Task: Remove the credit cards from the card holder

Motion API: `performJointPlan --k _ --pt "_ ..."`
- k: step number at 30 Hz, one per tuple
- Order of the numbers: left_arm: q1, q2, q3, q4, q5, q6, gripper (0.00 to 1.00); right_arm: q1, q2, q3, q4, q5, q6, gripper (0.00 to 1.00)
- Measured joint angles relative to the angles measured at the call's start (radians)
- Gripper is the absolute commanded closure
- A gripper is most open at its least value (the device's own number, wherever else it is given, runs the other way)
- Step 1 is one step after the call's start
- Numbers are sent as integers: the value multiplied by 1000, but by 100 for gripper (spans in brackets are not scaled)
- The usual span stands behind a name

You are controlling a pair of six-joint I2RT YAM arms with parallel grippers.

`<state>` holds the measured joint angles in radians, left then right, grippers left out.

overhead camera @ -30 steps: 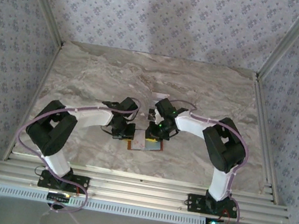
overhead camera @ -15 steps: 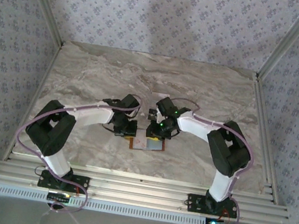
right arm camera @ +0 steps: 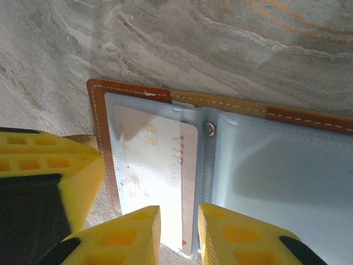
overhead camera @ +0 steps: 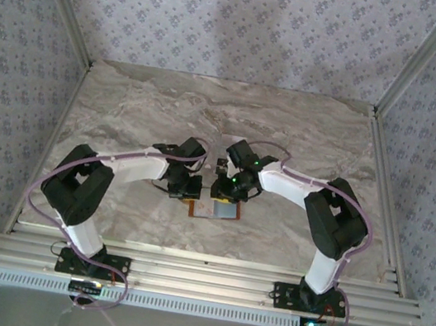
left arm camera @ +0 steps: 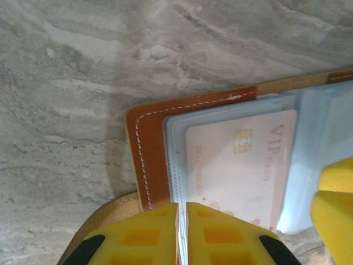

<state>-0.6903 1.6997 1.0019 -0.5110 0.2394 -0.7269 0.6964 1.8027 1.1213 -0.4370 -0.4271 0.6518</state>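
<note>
- Right wrist view: a pale credit card (right arm camera: pixel 154 160) printed "VIP" lies flat inside the left clear sleeve of the card holder (right arm camera: pixel 102 138), its long right edge near the snap stud (right arm camera: pixel 209 129).
- The card holder lies open and flat on the marble table (left arm camera: pixel 83 66), between the two grippers, near the table's front edge.
- The right gripper (right arm camera: pixel 179 212) hovers over the card's near end, its jaws a narrow gap apart and clamped on nothing I can see.
- The left gripper (left arm camera: pixel 182 207) has its fingers pressed together at the holder's left leather border; whether they nip that border or only press on it I cannot tell.
- Judged step: pulling the card free. It likely calls for a finger catching the card's exposed edge, then sliding it along the sleeve's length, not lifting, while the left side pins the leather so the holder does not trail along.
- Risk: pinching sleeve plastic together with the card.
- Contents: the left sleeve holds that one card; any cards stacked behind it are hidden. The right sleeve (right arm camera: pixel 276 176) looks empty.
</note>
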Motion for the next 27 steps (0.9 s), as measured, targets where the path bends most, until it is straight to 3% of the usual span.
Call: performJointPlan --k 17,27 --pt "-12 38 19 -29 -28 4 87 3 66 9 30 -19 5 80" --pt "-13 44 32 -51 -38 9 87 2 66 7 29 -14 11 92"
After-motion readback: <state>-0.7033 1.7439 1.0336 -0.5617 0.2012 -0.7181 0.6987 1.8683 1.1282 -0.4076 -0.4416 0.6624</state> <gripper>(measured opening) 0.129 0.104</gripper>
